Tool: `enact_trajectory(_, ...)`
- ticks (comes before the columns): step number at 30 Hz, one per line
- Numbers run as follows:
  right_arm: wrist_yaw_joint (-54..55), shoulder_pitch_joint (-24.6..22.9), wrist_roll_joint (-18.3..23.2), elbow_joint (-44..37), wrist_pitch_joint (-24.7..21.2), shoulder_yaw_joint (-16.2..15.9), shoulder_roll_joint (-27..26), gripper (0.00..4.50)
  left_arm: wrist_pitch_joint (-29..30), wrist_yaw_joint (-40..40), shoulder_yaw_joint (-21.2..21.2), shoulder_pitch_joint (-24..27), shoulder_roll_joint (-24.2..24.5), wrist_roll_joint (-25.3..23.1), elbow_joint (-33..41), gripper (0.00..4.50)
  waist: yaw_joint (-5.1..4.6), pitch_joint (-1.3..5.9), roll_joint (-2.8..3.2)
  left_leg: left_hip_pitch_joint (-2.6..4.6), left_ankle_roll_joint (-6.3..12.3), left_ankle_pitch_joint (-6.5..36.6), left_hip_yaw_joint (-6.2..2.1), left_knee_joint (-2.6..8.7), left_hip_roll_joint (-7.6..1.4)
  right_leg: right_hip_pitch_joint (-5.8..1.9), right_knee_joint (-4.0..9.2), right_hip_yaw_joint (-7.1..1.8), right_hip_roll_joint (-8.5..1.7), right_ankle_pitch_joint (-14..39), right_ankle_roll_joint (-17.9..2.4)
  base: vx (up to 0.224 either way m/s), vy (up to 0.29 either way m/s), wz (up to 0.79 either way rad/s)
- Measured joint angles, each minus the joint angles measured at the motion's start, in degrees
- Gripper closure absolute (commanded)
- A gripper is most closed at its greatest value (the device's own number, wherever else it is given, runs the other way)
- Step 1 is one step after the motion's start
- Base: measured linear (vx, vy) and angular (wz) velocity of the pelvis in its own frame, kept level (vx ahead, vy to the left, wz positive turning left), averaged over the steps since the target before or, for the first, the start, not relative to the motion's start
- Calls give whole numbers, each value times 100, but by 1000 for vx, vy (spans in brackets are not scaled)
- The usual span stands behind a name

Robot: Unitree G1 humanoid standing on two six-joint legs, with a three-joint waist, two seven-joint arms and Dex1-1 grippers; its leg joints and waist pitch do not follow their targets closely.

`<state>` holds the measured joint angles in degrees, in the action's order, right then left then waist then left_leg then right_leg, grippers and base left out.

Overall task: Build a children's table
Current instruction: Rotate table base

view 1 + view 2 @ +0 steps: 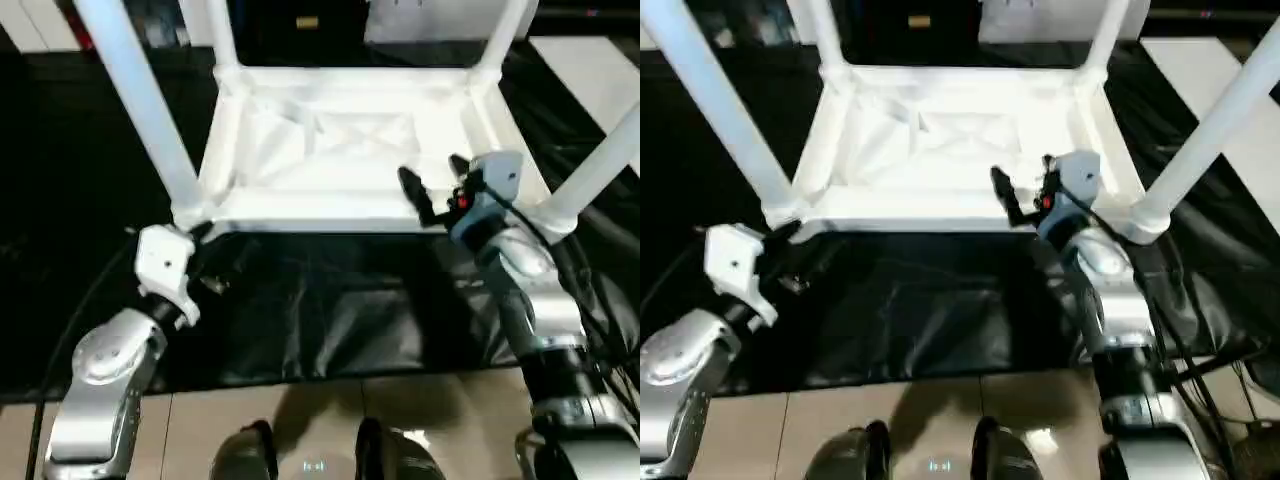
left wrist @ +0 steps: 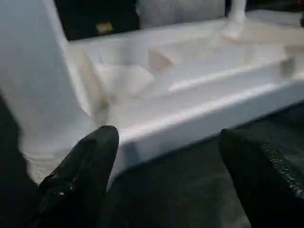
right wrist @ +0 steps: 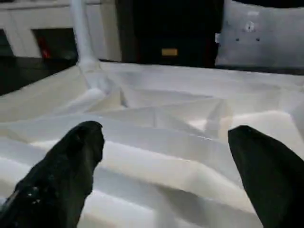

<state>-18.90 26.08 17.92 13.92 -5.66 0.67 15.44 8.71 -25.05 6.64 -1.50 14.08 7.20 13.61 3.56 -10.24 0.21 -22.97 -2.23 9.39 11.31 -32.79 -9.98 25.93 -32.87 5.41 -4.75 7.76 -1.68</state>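
Note:
The children's table (image 1: 340, 140) lies upside down on the black work surface, its ribbed underside facing up. All of its white tube legs stand upright in the corner sockets, among them the near-left leg (image 1: 140, 100) and the near-right leg (image 1: 600, 165). My left gripper (image 1: 205, 258) is open just in front of the near-left corner socket, with the table's near rim (image 2: 199, 114) between and beyond its fingers (image 2: 90, 156). Above the near rim, right of centre, my right gripper (image 1: 430, 170) hovers open over the ribs (image 3: 156, 118) and holds nothing.
A crinkled black cover (image 1: 320, 310) drapes the work surface in front of the table. Tan floor (image 1: 250, 400) shows below its near edge. A pale panel (image 1: 590, 70) lies at the back right. Cables (image 1: 600, 300) run along my right forearm.

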Motion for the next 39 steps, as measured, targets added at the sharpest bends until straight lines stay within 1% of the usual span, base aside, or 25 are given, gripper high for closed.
enact_trajectory(1,25,-254,21,-382,-162,-34,1,0,-153,115,68,103,-63,-41,53,31,-6,-4,-7,13,-1,0,-1,5,0,-12,2,-1,0,3,5,0,0,0)
enact_trajectory(3,153,-720,49,-957,-754,-128,43,0,-306,372,201,198,-112,-142,12,12,-19,-16,-23,12,-2,1,-3,15,1,-9,11,-1,4,4,7,0,0,0)
enact_trajectory(4,242,-976,78,-1285,-1123,-132,88,0,-335,506,228,181,-138,-173,-26,12,-18,-21,-22,6,-2,1,-4,22,1,-6,21,0,6,3,8,0,0,0)
enact_trajectory(5,285,-1172,131,-1497,-1371,-180,105,0,-365,609,311,186,-147,-200,-48,12,-22,-25,-28,8,-2,0,-7,32,2,-9,28,-1,10,3,8,0,0,0)
enact_trajectory(6,339,-1334,203,-1664,-1622,-235,104,0,-369,698,411,121,-146,-201,-131,12,-30,-34,-35,8,-2,0,-10,36,2,-7,33,-1,15,3,8,0,0,0)
enact_trajectory(8,374,-1525,263,-1923,-1882,-289,118,0,-372,793,492,-78,-123,-197,-280,12,-52,-58,-37,6,-2,0,-17,42,2,-7,42,-1,20,2,9,0,0,0)
enact_trajectory(9,402,-1637,337,-2115,-2070,-307,127,0,-370,812,542,-304,-82,-178,-476,12,-45,-67,-43,5,-2,0,-21,53,2,-7,52,-1,25,2,10,0,0,0)
enact_trajectory(12,429,-1757,469,-2376,-2442,-366,171,0,-400,750,738,-850,128,26,-942,12,-52,-70,-49,4,-6,-2,-25,61,0,-7,59,0,30,0,11,0,0,0)
enact_trajectory(14,506,-1761,466,-2448,-2583,-355,184,0,-458,629,810,-1071,196,155,-1161,12,-57,-70,-49,1,-7,-1,-22,65,1,-7,66,-3,29,0,11,0,0,0)
enact_trajectory(18,709,-1735,364,-2510,-3030,-334,159,0,-527,198,809,-1663,381,382,-1995,12,-22,-69,-58,1,-8,1,-17,76,2,-6,74,-4,29,-11,-8,0,0,0)
enact_trajectory(20,800,-1624,308,-2498,-3238,-317,162,0,-525,-105,819,-2140,427,557,-2627,12,-15,-65,-65,2,1,-5,-17,70,1,-6,68,-3,29,-17,-18,0,0,0)
enact_trajectory(21,836,-1552,277,-2473,-3307,-327,156,0,-525,-224,826,-2300,474,609,-2830,12,-16,-64,-67,2,8,-10,-17,64,0,-7,65,-4,30,-19,-22,0,0,0)
enact_trajectory(22,853,-1466,255,-2366,-3322,-316,156,0,-511,-477,829,-2585,548,689,-3207,12,-15,-63,-68,3,5,-8,-16,54,0,-9,59,-5,29,-22,-25,0,0,0)
enact_trajectory(25,857,-1364,257,-2203,-3339,-307,144,0,-518,-959,863,-2934,658,861,-3693,12,-17,-59,-75,10,-15,3,-10,43,1,-17,58,-11,24,-32,-40,0,0,0)
enact_trajectory(26,856,-1267,250,-2020,-3254,-300,129,0,-483,-1271,856,-3082,729,926,-3990,12,-16,-53,-88,15,-18,-1,-9,40,2,-19,53,-12,24,-35,-41,0,0,0)
enact_trajectory(27,853,-1061,215,-1659,-3075,-259,111,0,-331,-1816,822,-3300,835,1061,-4314,12,-9,-49,-119,19,-28,-14,-11,38,0,-19,50,-11,24,-34,-31,0,0,0)
enact_trajectory(29,845,-803,129,-1120,-2774,-158,103,0,-52,-2572,728,-3431,959,1262,-4435,12,15,-48,-128,19,-38,-24,-8,32,1,-22,51,-14,20,-33,-30,0,0,0)
enact_trajectory(30,840,-722,44,-885,-2594,-105,105,0,158,-3042,646,-3442,1047,1411,-4415,12,41,-48,-127,20,-38,-24,-5,30,6,-26,51,-15,13,-37,-36,0,0,0)
enact_trajectory(31,834,-689,-12,-768,-2504,-92,108,0,285,-3298,594,-3441,1073,1515,-4401,12,50,-48,-128,26,-38,-24,-3,27,8,-34,50,-15,9,-41,-42,0,0,0)
enact_trajectory(33,784,-574,-61,-539,-2401,-82,108,0,589,-3786,387,-3396,1108,1693,-4238,12,68,-48,-129,47,-36,-24,1,20,11,-58,50,-15,0,-47,-52,0,0,0)
enact_trajectory(35,699,-444,-79,-335,-2346,-74,102,0,860,-4166,120,-3245,1126,1876,-3920,12,72,-48,-130,75,-34,-22,10,22,14,-80,50,-14,-10,-46,-51,0,0,0)
enact_trajectory(37,608,-327,-83,-151,-2276,-85,93,0,1112,-4427,-159,-3063,1109,2038,-3562,12,64,-49,-134,85,-35,-23,11,25,15,-88,49,-13,-10,-39,-39,0,0,0)
enact_trajectory(39,451,-227,-159,52,-2135,-130,98,0,1348,-4555,-336,-2763,1109,2210,-3040,12,0,-48,-143,90,-34,-22,14,23,15,-86,28,-13,-13,-40,-41,0,0,0)
